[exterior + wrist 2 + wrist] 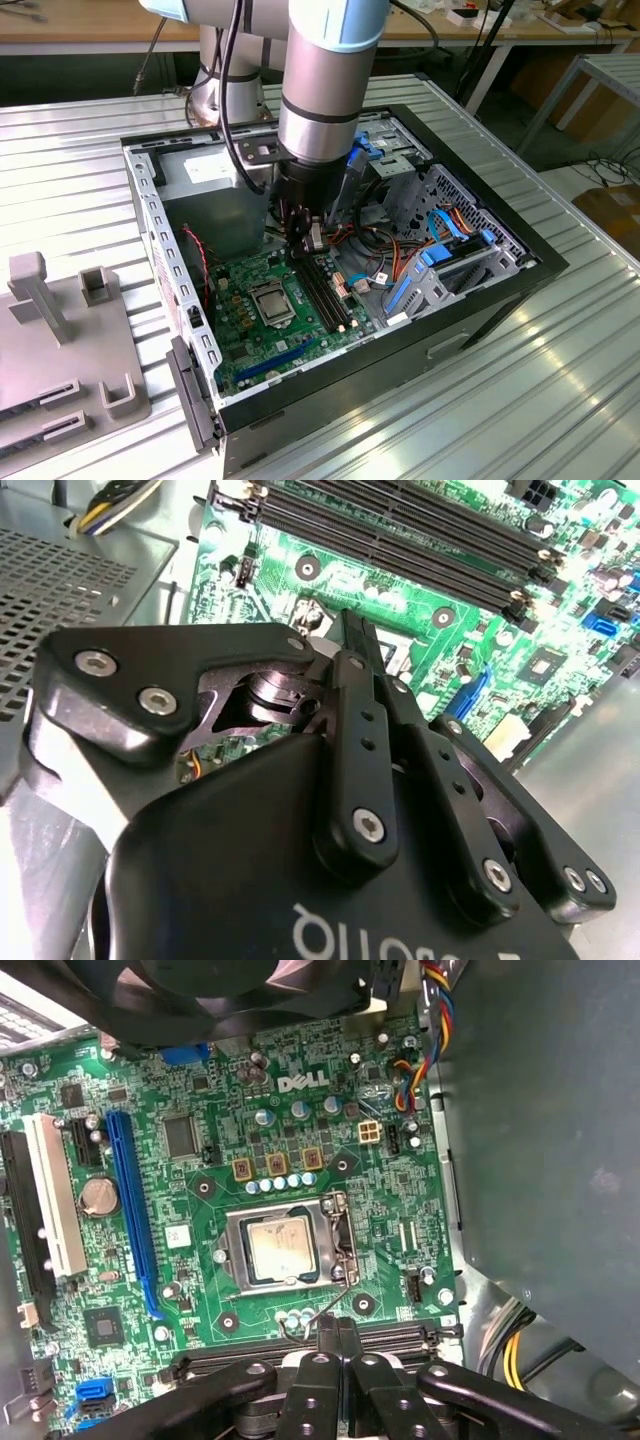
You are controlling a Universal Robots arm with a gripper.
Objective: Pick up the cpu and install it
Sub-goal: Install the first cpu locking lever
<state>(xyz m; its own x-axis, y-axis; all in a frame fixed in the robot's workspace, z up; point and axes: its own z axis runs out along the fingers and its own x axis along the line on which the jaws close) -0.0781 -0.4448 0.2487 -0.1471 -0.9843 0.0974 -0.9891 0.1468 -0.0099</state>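
The cpu (272, 300) lies flat in its socket on the green motherboard (240, 345) inside the open computer case; in the first wrist view its dull grey top (280, 1247) is framed by the silver socket frame (345, 1240). A thin wire lever (318, 1312) runs from the socket toward the memory slots. My gripper (312, 240) hangs inside the case above the black memory slots (325, 290), beside the socket and apart from the cpu. In both wrist views its black fingers (337, 1328) (352, 635) are pressed together with nothing between them.
The case walls (160, 230) ring the board. Coloured cables (385, 255) and blue drive brackets (440, 255) crowd the exterior view's right side. A black fan (240, 990) sits at the board's edge. A grey fixture block (60, 340) stands on the table at the exterior view's left.
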